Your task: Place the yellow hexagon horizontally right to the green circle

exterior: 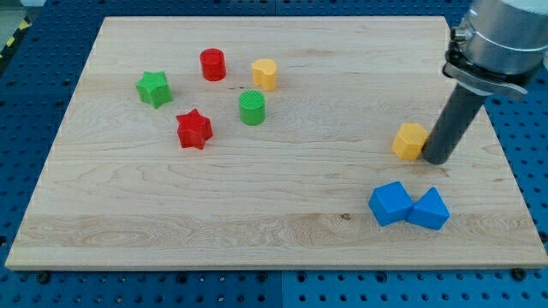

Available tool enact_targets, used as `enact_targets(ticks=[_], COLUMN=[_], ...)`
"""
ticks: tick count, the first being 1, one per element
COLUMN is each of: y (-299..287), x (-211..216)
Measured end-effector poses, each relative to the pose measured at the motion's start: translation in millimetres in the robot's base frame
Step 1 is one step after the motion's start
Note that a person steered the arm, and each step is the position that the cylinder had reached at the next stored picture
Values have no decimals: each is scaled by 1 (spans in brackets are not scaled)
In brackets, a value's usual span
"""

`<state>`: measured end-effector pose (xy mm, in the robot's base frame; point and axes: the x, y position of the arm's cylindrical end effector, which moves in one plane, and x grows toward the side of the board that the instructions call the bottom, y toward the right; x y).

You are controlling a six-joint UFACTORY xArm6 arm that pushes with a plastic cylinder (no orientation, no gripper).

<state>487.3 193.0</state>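
Note:
The green circle (252, 108) is a ribbed green cylinder in the upper left part of the wooden board. A yellow hexagon (410, 141) lies far to its right and a little lower. My tip (435, 160) touches that hexagon's right side. A second yellow block (265, 74), small and rounded, sits just above and to the right of the green circle.
A red cylinder (212, 64), a green star (154, 88) and a red star (194, 129) lie around the green circle. Two blue blocks (408, 206) touch each other below my tip. The wooden board (282, 222) has a blue pegboard around it.

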Motion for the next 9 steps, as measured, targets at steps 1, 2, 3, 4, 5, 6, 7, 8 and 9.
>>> enact_targets(ticks=[1, 2, 3, 4, 5, 6, 7, 8, 9], y=[-32, -54, -65, -67, -67, -67, -67, -50, -23], x=[0, -8, -19, -23, -25, -39, -42, -38, -39])
